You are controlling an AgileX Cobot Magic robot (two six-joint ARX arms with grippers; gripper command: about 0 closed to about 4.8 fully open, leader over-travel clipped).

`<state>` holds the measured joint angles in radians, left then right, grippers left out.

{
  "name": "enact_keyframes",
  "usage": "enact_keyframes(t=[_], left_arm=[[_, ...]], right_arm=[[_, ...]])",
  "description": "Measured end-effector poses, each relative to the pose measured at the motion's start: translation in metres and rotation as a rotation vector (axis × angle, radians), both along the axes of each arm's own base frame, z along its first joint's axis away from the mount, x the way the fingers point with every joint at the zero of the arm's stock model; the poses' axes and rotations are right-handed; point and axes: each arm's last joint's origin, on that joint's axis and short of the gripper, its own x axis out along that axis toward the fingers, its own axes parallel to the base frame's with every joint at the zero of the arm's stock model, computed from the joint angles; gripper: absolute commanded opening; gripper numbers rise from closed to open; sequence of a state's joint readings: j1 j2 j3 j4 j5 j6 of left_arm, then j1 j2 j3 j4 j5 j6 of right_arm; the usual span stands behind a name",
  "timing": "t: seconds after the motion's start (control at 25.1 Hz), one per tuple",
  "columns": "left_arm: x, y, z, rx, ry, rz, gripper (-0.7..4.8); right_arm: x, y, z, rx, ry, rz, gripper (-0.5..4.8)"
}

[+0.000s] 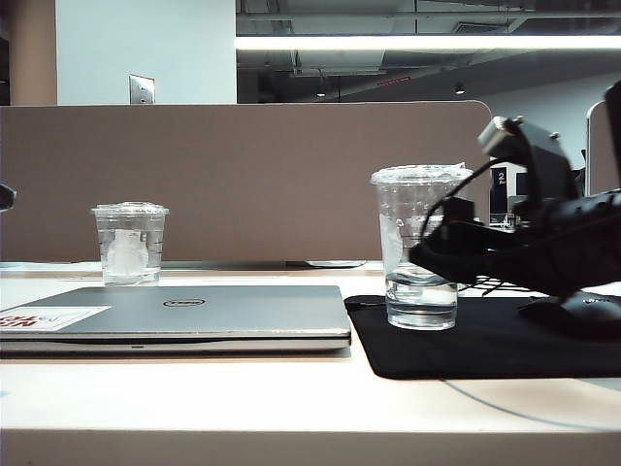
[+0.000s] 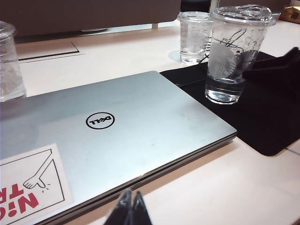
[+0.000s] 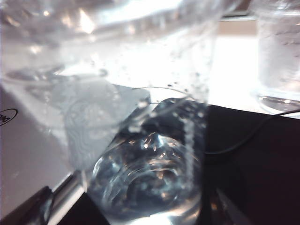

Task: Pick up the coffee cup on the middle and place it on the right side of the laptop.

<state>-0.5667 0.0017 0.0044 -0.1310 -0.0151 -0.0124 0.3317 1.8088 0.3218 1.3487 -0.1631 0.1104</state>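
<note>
The tall, ridged, clear plastic coffee cup (image 1: 420, 248) with a flat lid and whitish logo stands upright on the black mouse mat (image 1: 485, 345) beside the silver-grey Dell laptop (image 1: 184, 316), between the spread fingers of the right gripper (image 3: 126, 206), which flank it without visibly clamping it, while the left gripper (image 2: 130, 208) hovers near the laptop's edge with fingertips together, holding nothing.

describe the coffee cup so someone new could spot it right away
Find the closed silver Dell laptop; to its right lies a black mouse mat. On it stands the coffee cup, by the right gripper: clear, lidded, taller than the two other cups.
</note>
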Motion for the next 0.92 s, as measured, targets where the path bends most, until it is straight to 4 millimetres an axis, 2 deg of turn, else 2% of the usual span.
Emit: enact_keyframes(t=[0.12, 0.32, 0.36, 0.44, 0.48, 0.6, 0.68, 0.8, 0.92], left_arm=[[0.000, 0.000, 0.000, 0.000, 0.000, 0.000, -0.05], [0.000, 0.000, 0.000, 0.000, 0.000, 0.000, -0.05], [0.000, 0.000, 0.000, 0.000, 0.000, 0.000, -0.05], [0.000, 0.000, 0.000, 0.000, 0.000, 0.001, -0.05], [0.000, 0.000, 0.000, 0.000, 0.000, 0.002, -0.05], [0.002, 0.003, 0.000, -0.001, 0.000, 0.030, -0.05], [0.004, 0.007, 0.000, -0.001, 0.000, 0.081, -0.05], [0.011, 0.023, 0.000, 0.000, 0.000, 0.260, -0.05], [0.014, 0.037, 0.000, -0.001, 0.000, 0.409, -0.05]], right_arm=[[-0.020, -0.008, -0.002, -0.001, 0.032, -0.032, 4.79], [-0.052, -0.021, 0.015, 0.079, -0.004, -0.091, 4.79], [-0.056, -0.022, 0.017, 0.098, -0.013, -0.092, 3.73], [-0.064, -0.025, 0.023, 0.147, -0.029, -0.093, 0.68], [-0.068, -0.026, 0.026, 0.165, -0.040, -0.084, -0.04], [-0.084, -0.029, 0.041, 0.250, -0.114, -0.009, -0.05], [-0.086, -0.029, 0.047, 0.288, -0.140, -0.005, -0.04], [-0.090, -0.031, 0.058, 0.338, -0.195, 0.008, -0.05], [-0.090, -0.031, 0.058, 0.341, -0.199, 0.007, -0.05]])
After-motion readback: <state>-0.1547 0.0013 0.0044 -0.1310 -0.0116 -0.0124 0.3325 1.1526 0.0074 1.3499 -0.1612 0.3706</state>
